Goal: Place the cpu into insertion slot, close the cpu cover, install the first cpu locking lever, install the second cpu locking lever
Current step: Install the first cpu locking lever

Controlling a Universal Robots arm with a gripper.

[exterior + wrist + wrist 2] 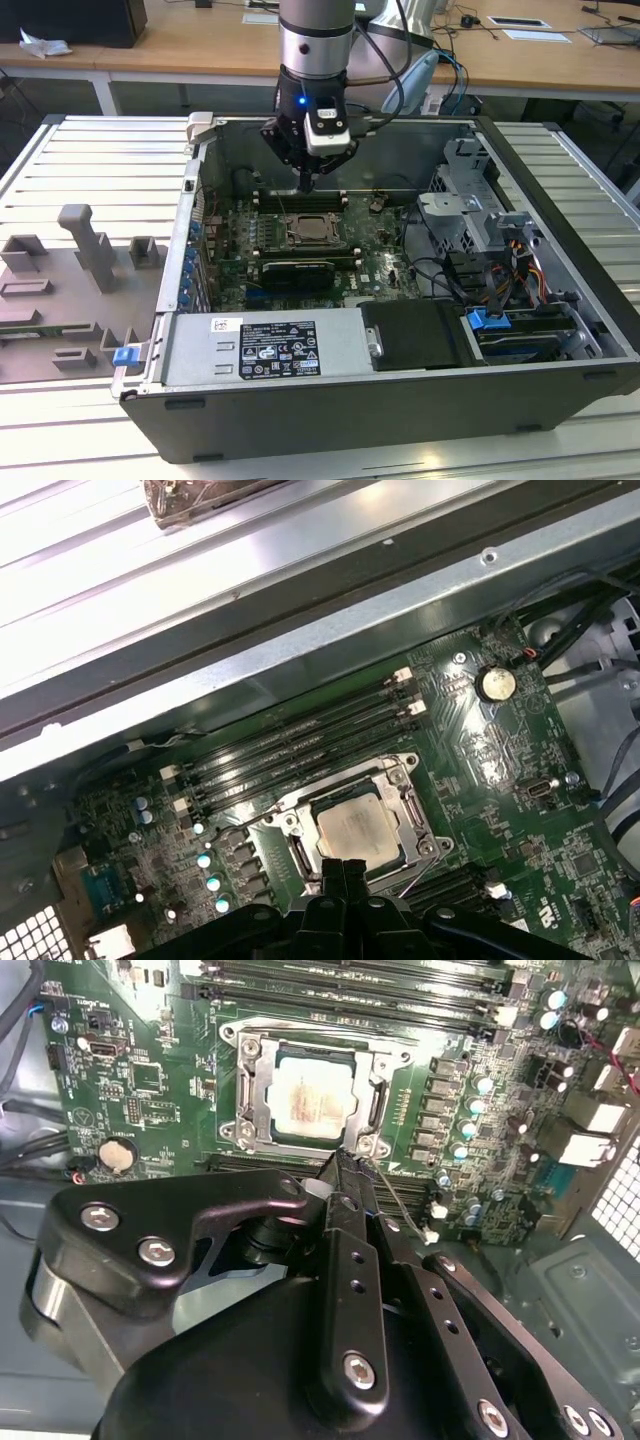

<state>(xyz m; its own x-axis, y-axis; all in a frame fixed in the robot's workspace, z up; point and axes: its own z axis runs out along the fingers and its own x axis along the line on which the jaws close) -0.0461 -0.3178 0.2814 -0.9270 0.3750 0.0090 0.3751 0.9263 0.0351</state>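
Note:
The cpu (314, 229) lies flat in the socket on the green motherboard, its pale metal top (310, 1100) showing in both wrist views (358, 830). The silver cpu cover (250, 1090) lies down around it as a frame (340, 788). My gripper (305, 185) hangs just above the socket's far edge in the exterior view. Its black fingers are shut together with nothing between them, and the tips (343, 1165) hang clear above the socket's rim (345, 865). A thin metal lever rod (400, 1195) runs beside the fingertips.
The open computer case's walls (200, 190) surround the board. Memory slots (300, 200) lie behind the socket and a long black expansion card (295, 272) in front. A power supply (265, 350), drive cage (470, 200) and cables (500, 270) crowd the rest. Grey fixtures (85, 245) stand outside.

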